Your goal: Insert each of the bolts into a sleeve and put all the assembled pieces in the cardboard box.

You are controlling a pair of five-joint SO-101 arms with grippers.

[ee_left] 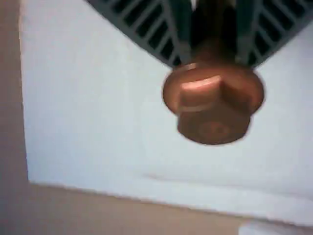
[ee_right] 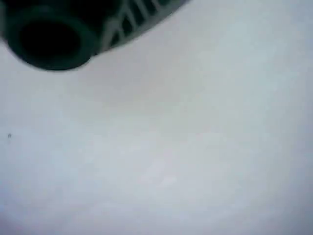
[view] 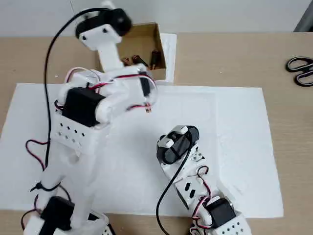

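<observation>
Item 1, left claw [ee_left: 212, 29]: pressed together on a copper bolt [ee_left: 212, 103], whose hex head and flange point toward the wrist camera. The shank is hidden between the ribbed dark jaws. From the high view I see this claw raised over the white paper sheet [view: 234, 147], near the cardboard box [view: 159, 36]. Only a small copper tip shows below it there.

Item 2, right claw [ee_right: 83, 24]: pinching a dark sleeve [ee_right: 46, 39], open bore facing the wrist camera. The sleeve's far end is cut off by the frame edge, and one ribbed jaw lies just beside it. In the high view the arm's own motor housing covers this claw from above.

Item 3, cardboard box: at the back of the worktop [view: 220, 58], touching the sheet's far edge. The left arm's upper link hides part of it. Inside lie several copper-and-dark pieces [view: 142, 61]; I cannot make out their count.

Item 4, scissors [view: 301, 68]: at the worktop's edge, well apart, partly cut off.
</observation>
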